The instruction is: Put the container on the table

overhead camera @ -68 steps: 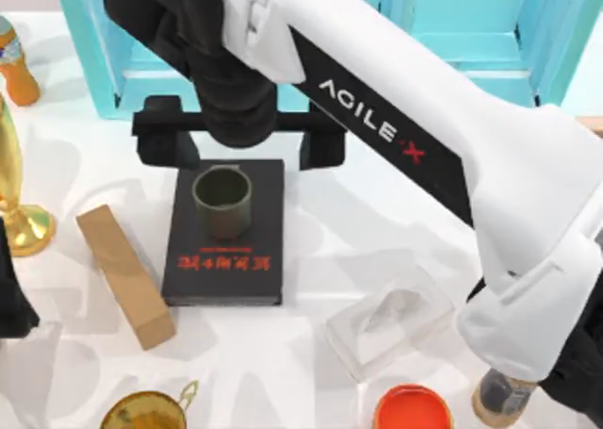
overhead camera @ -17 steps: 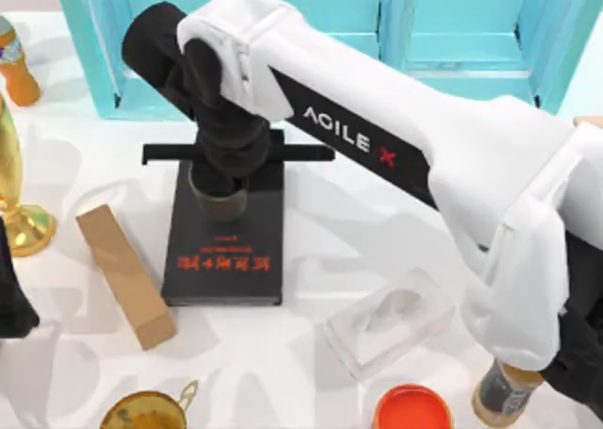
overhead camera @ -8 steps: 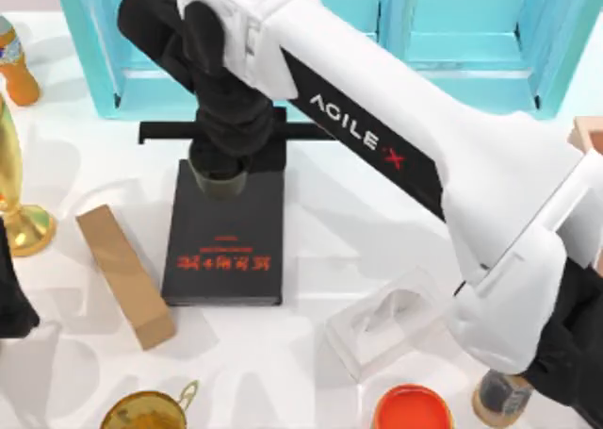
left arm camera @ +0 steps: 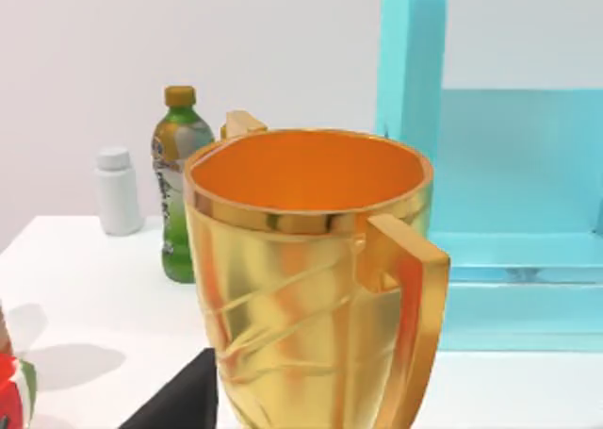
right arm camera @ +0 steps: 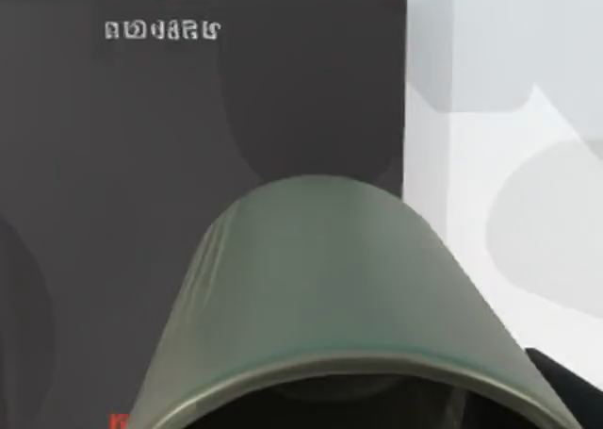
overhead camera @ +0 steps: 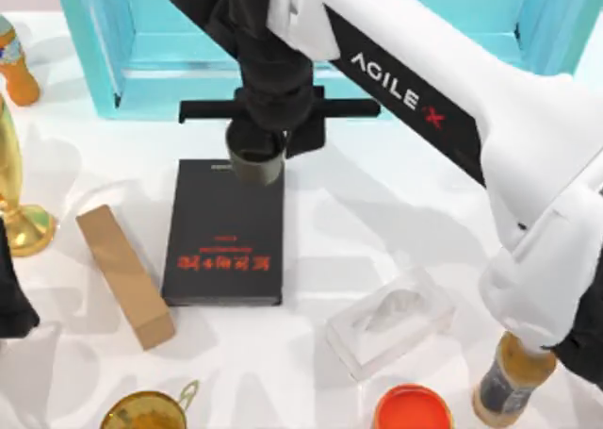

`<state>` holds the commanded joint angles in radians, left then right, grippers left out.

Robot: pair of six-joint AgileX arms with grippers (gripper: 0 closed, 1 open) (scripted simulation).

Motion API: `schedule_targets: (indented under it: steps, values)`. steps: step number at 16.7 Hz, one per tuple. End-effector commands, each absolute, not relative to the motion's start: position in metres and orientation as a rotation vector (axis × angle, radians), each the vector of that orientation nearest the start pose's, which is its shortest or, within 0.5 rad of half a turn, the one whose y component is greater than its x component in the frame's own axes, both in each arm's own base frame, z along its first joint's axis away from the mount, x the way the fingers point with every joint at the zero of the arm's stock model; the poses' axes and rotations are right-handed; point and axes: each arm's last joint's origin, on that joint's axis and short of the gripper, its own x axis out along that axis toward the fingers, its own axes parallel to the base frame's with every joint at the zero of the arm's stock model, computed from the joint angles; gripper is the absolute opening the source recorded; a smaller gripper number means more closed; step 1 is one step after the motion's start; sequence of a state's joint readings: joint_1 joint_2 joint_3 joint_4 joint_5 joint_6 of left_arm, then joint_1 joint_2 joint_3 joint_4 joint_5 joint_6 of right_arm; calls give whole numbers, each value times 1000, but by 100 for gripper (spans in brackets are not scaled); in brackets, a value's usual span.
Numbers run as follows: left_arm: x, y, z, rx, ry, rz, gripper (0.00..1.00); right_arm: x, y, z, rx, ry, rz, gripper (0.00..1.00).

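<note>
Container held above the book's far edge, not yet over bare bench

The right gripper (overhead camera: 256, 144) has its fingers closed on the container (overhead camera: 255, 161), lifted over the far edge of the black book (overhead camera: 224, 231). Released here, it could land half on that edge and tip. Left arm sits parked at the bench's (overhead camera: 377, 222) left edge; whether its fingers are open, I cannot tell.

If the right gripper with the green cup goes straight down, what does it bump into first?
Probably the black book: the right gripper holds the container over its far edge, though white table lies close beside.
</note>
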<state>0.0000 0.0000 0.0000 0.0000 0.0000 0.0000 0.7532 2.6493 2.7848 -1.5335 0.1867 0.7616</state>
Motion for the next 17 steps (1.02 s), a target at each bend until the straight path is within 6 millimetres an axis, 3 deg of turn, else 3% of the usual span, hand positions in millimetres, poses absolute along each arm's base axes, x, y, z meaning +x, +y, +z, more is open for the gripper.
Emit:
schedule_targets:
  steps: [4, 8, 10, 14, 17]
  values:
    - [106, -1, 160, 0, 0, 0, 100, 392, 284, 236, -33, 1449, -38, 0]
    - [106, -1, 160, 0, 0, 0, 100, 398, 227, 248, -35, 1551, -38, 0]
    - [106, -1, 160, 0, 0, 0, 100, 398, 218, 250, -33, 1565, -36, 0]
    - [106, -1, 160, 0, 0, 0, 100, 399, 220, 248, -37, 1564, -36, 0]
    - [106, -1, 160, 0, 0, 0, 100, 400, 221, 235, -32, 1562, -37, 0]
